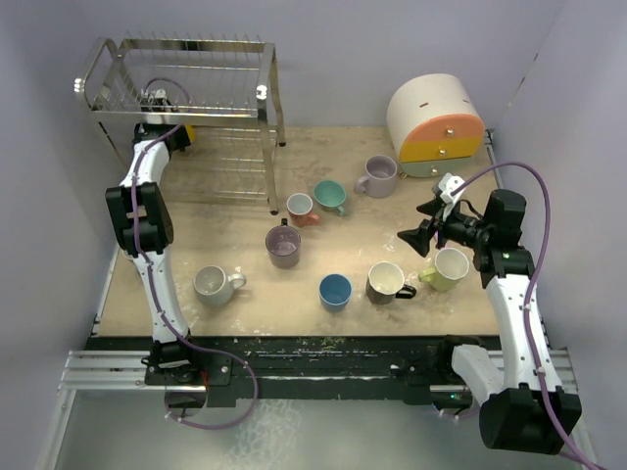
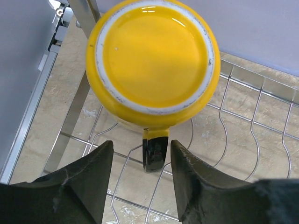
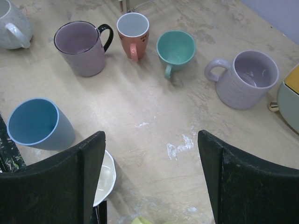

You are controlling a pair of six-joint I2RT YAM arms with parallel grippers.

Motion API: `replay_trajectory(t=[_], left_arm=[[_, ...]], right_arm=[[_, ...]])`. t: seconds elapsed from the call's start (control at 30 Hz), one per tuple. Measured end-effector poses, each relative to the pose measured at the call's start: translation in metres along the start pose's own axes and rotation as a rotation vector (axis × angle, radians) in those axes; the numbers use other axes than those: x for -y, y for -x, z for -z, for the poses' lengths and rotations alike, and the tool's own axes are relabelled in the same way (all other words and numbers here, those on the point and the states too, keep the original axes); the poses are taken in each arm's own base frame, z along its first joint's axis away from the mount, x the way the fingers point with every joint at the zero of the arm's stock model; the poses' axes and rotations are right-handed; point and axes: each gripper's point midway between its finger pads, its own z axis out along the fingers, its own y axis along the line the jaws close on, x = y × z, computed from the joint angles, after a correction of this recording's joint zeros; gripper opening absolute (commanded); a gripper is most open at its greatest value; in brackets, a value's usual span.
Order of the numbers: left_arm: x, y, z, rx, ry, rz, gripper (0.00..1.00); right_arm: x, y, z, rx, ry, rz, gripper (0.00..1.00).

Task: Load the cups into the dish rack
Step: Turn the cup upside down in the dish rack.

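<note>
A yellow cup [image 2: 154,56] stands upside down on the lower wire shelf of the silver dish rack [image 1: 176,69]; its black handle [image 2: 155,151] points at my left gripper [image 2: 141,145]. That gripper is open, with a gap on each side of the handle. From above, the yellow cup [image 1: 187,133] shows just past the left gripper [image 1: 174,131]. Several cups stand on the table: white [image 1: 216,284], mauve [image 1: 284,245], salmon [image 1: 301,207], teal [image 1: 330,196], lavender [image 1: 377,176], blue [image 1: 335,291], dark [image 1: 387,282], pale green [image 1: 449,268]. My right gripper [image 3: 150,135] hovers open and empty over bare table.
A cream-and-orange drawer box [image 1: 436,122] stands at the back right, its edge [image 3: 289,98] close to the lavender cup [image 3: 247,77]. The blue cup [image 3: 37,123] and a white-lined cup [image 3: 105,177] sit close beside the right gripper's left finger. The rack's legs stand near the salmon cup.
</note>
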Motion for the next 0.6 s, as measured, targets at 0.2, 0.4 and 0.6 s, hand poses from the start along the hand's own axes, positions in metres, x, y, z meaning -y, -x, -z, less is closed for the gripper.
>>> replay_trajectory(t=[0.2, 0.4, 0.6], left_arm=[[0.002, -0.011, 0.003, -0.017, -0.017, 0.008, 0.71], [0.007, -0.035, 0.026, -0.072, -0.063, 0.023, 0.72], [0.016, -0.04, 0.057, -0.056, -0.135, 0.033, 0.72]], right_arm=[[0.0, 0.0, 0.0, 0.0, 0.0, 0.0, 0.81], [0.0, 0.0, 0.0, 0.0, 0.0, 0.001, 0.81], [0.0, 0.0, 0.0, 0.001, 0.0, 0.002, 0.81]])
